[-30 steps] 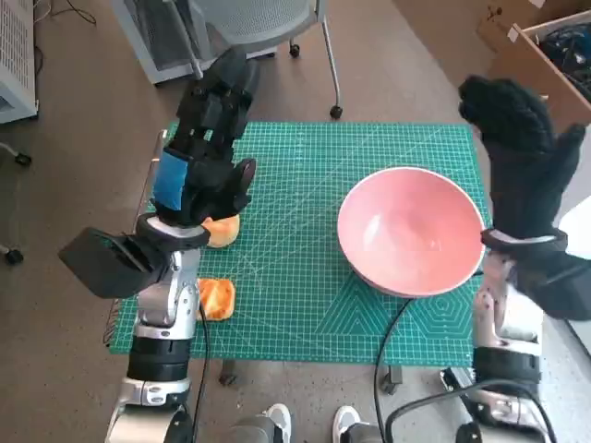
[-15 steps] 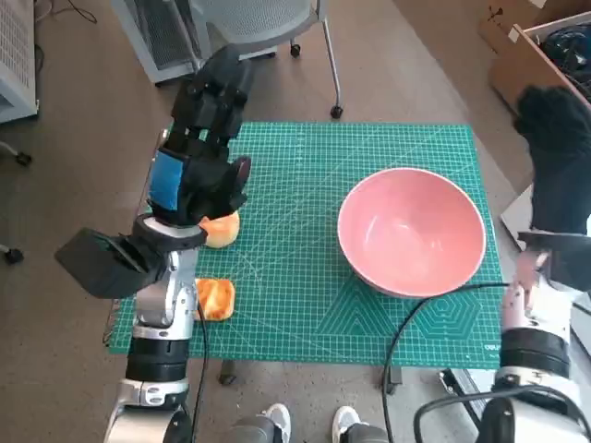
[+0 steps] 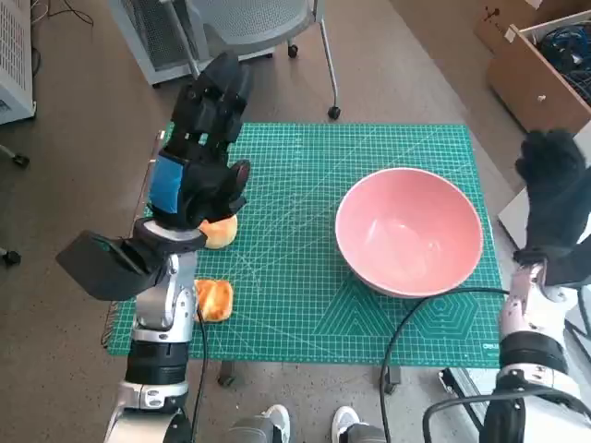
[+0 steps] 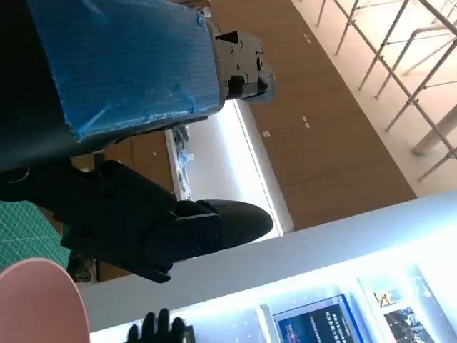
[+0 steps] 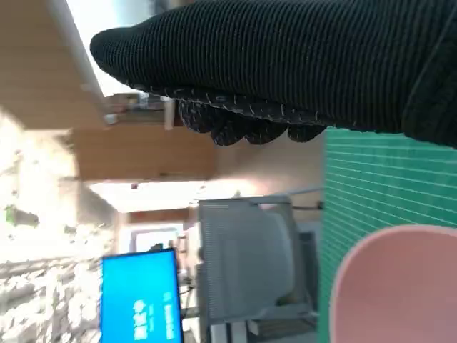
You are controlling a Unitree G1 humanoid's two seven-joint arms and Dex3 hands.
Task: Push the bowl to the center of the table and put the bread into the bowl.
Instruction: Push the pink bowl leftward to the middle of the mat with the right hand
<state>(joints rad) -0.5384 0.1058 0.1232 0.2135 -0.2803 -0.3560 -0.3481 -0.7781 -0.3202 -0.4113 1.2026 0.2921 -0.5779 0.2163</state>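
Sitting in the right half of the head view, the wide pink round bowl [image 3: 409, 231] rests on the green gridded cutting mat [image 3: 295, 185] that covers the table, nearer the mat's right edge than its middle. Two pieces of golden bread lie at the mat's left side: a rounded bun [image 3: 219, 231] partly hidden under the left hand, and a flatter toasted piece [image 3: 214, 299] below it, beside the pale forearm. The black left hand with blue tape [image 3: 205, 152] hangs over the mat's upper left, fingers stretched toward the top of the frame and holding nothing. The black-gloved right hand [image 3: 554, 194] stands at the right edge of the frame, off the mat and apart from the bowl's rim, fingers raised and spread, empty. A grey office chair [image 3: 249, 23] stands at the top of the frame.
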